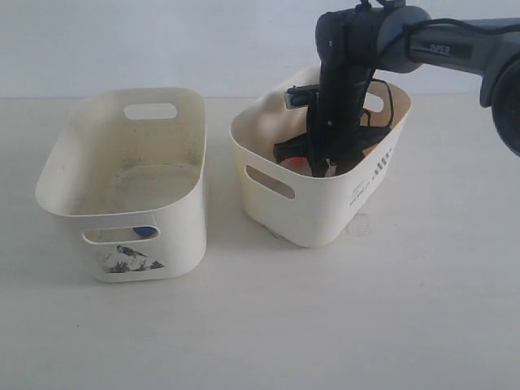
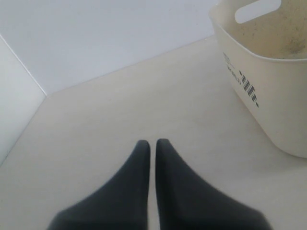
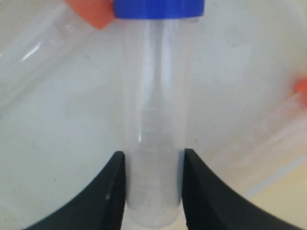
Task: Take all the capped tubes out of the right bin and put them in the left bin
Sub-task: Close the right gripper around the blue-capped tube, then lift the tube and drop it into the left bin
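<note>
The right arm [image 1: 455, 49] reaches in from the right edge of the exterior view with its grey forearm nearly level. It bends sharply at the wrist [image 1: 357, 36], so the black last link hangs straight down. The right end effector [image 3: 154, 165] has its two black fingers [image 3: 108, 191] pressed against either side of a blue-capped tube [image 3: 154, 96], at the end away from the cap. The left end effector [image 2: 152, 148] shows only in its own wrist view. Its dark fingers lie side by side with a thin slit between them, holding nothing, above the desk [image 2: 120, 110].

Likely a robotics lab: robot arm [image 1: 455, 49], pale tabletop [image 1: 325, 341], white wall [image 1: 162, 41].
</note>
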